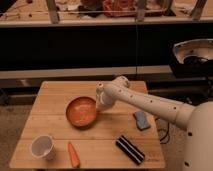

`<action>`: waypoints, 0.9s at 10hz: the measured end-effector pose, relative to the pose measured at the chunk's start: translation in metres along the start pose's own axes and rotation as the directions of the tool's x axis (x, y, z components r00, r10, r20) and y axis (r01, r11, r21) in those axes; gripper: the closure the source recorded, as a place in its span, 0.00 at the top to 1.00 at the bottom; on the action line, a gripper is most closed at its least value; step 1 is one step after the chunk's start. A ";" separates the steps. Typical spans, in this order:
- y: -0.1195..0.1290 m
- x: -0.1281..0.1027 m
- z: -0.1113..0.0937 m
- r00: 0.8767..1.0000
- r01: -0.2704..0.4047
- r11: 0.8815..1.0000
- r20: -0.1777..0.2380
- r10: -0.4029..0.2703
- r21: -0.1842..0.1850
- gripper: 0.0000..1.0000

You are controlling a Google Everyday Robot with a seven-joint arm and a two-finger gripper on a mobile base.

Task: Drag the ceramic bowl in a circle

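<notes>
White arm (145, 102) reaching over wooden tabletop (55, 95), wrist bent down, gripper (99, 107) clenched on right rim of round orange-red ceramic bowl (79, 113), mid-tabletop.

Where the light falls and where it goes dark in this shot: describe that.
Camera view: warm light falls on the wooden table; the ceramic bowl shows bright orange, with the gripper at its right rim; behind the table the background is nearly black.
</notes>
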 end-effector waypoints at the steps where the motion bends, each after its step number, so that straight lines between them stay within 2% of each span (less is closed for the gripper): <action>1: 0.006 -0.001 -0.004 1.000 -0.003 1.000 0.000 0.003 -0.002 0.00; 4: 0.003 -0.012 -0.007 1.000 -0.002 1.000 0.023 0.002 0.002 0.00; 7: 0.021 -0.019 -0.017 0.999 -0.006 1.000 0.040 0.006 0.007 0.00; 9: 0.021 -0.027 -0.016 0.998 0.008 1.000 0.056 -0.009 0.012 0.00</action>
